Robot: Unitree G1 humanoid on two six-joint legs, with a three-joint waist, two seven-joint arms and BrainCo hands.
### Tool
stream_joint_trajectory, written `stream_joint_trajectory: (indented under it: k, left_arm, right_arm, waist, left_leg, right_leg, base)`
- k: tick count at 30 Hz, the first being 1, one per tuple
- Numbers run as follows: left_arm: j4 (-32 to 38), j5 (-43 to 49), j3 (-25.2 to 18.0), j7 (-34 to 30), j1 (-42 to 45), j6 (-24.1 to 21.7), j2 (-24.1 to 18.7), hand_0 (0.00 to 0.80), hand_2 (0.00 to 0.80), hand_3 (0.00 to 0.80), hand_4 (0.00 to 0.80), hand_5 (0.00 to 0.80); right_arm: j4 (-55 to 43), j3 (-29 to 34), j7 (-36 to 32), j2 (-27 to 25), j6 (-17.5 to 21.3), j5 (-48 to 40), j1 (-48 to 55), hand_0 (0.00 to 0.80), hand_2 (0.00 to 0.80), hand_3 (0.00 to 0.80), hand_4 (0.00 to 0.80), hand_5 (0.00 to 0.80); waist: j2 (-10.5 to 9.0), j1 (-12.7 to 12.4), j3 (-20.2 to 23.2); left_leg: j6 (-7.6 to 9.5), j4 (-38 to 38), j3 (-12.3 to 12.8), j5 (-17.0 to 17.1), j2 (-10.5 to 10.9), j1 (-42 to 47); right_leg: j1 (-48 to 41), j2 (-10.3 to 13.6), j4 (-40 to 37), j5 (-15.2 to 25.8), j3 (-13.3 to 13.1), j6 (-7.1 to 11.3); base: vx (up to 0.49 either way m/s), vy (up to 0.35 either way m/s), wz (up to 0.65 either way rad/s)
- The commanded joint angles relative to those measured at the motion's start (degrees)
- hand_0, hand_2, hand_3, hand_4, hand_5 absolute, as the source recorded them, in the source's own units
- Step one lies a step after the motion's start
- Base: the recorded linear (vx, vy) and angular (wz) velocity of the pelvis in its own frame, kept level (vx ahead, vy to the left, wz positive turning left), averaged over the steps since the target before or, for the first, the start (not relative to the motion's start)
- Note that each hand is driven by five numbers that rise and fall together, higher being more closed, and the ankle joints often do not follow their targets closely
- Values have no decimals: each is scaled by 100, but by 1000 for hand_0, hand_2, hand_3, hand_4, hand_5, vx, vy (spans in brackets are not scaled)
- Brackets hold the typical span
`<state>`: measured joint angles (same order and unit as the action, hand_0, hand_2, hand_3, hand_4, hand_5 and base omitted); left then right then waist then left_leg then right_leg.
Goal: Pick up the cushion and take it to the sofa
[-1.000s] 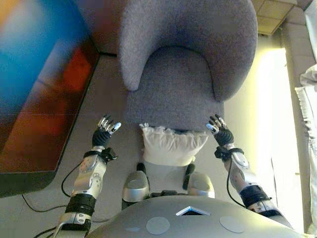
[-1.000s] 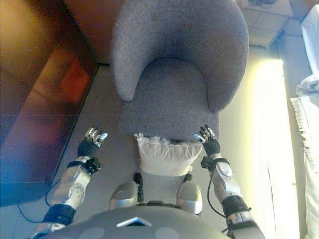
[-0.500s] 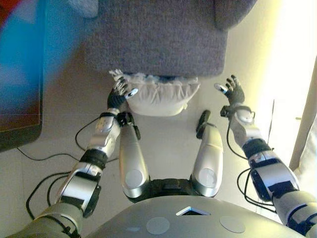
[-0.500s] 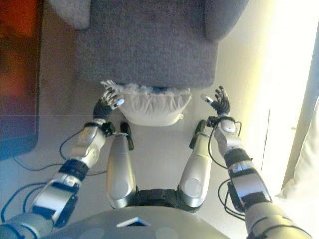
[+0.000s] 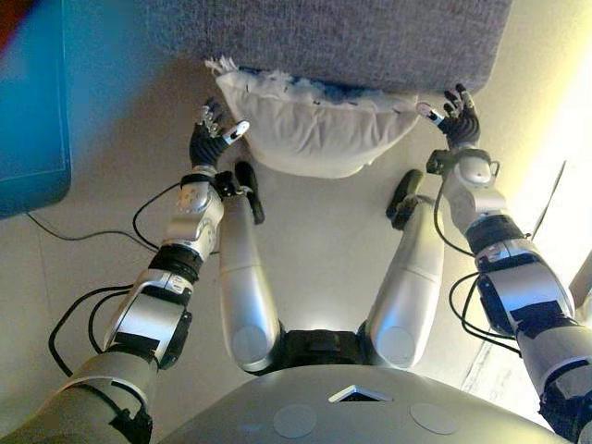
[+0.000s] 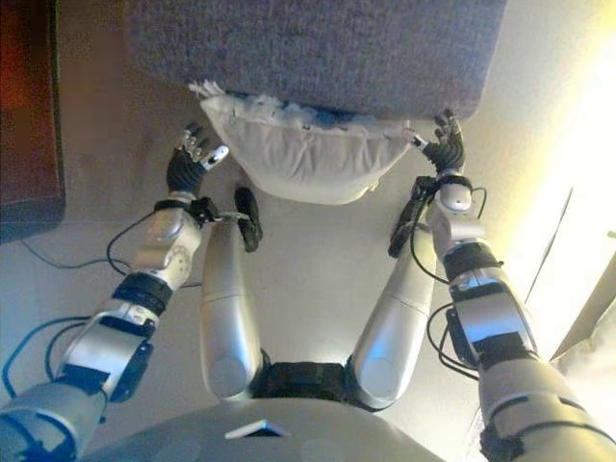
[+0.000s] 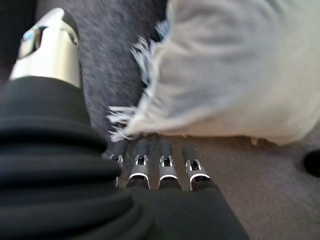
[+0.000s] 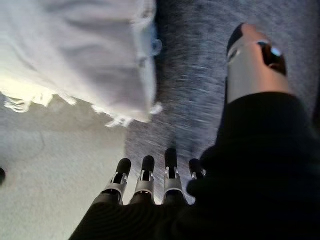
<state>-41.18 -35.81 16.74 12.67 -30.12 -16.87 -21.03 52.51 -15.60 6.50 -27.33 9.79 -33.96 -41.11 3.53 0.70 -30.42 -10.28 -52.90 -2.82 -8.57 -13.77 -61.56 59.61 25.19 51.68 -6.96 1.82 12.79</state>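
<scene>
Grey floor (image 5: 324,250) below: white cushion (image 5: 319,129) leans on the armchair (image 5: 351,37) at twelve o'clock, unlifted. Left hand (image 5: 211,139) at nine, right hand (image 5: 455,116) at three, fingers spread, nothing grasped yet.

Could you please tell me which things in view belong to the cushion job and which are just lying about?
Job in hand:
white cushion, on the floor against the grey armchair
left robot hand, open beside it
right robot hand, open beside it

Lying about:
dark cabinet
</scene>
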Motion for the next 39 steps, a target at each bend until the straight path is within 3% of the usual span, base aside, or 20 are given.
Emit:
stream_joint_trajectory:
  k: [1,10,14,19,23,30,39]
  left_arm:
    - [19,-45,-136,213,-150,-534,29,0,0,0,0,0]
    - [-23,159,-403,384,208,-600,4,0,0,0,0,0]
    - [-194,-48,-404,-51,246,-356,-77,0,0,0,0,0]
    - [-543,-575,-487,-148,-19,-60,-160,0,0,0,0,0]
    - [-861,-677,-485,-110,-381,124,-258,0,0,0,0,0]
    - [-1236,-983,-457,-565,-796,551,-375,0,0,0,0,0]
    - [-1909,-1685,-182,-1491,-1820,1284,-808,0,0,0,0,0]
  right_arm:
    - [240,-147,-528,-148,-237,-45,-112,0,0,0,0,0]
    - [620,-64,-554,-80,-315,-131,-26,0,0,0,0,0]
    - [452,-120,-1004,-138,-555,31,138,0,0,0,0,0]
    - [501,-361,-1623,-141,-825,105,49,0,0,0,0,0]
    - [539,-566,-1674,2,-954,54,-72,0,0,0,0,0]
    - [361,-825,-1663,29,-1058,140,-85,0,0,0,0,0]
    - [508,-1098,-1588,-382,-1020,274,-883,0,0,0,0,0]
  waist:
    - [195,-95,67]
    - [170,-227,68]
    - [146,-158,79]
    - [153,-43,115]
    - [165,49,133]
    - [300,264,105]
    - [595,509,63]
  left_leg:
    - [230,-138,286,-209,-64,-275]
    - [257,-628,213,-357,-17,-780]
    - [269,-854,221,-368,-90,-986]
    - [277,-1122,275,-452,-169,-1162]
    - [254,-1179,324,-440,-218,-1280]
    - [255,-1295,513,-404,-356,-1403]
    - [236,-1327,780,-384,-443,-1565]
  right_leg:
    - [508,-129,319,140,-220,-201]
    - [973,-78,715,65,-177,-267]
    - [1173,-63,816,118,-260,-270]
    - [1384,-64,958,103,-386,-271]
    - [1519,-88,945,146,-449,-275]
    - [1693,-145,925,202,-643,-307]
    - [1980,-206,814,293,-880,-354]
  base:
    - [0,0,0]
    - [14,14,4]
    - [39,62,-2]
    - [24,100,-7]
    - [-2,125,-5]
    - [-5,176,-12]
    - [-29,135,-10]
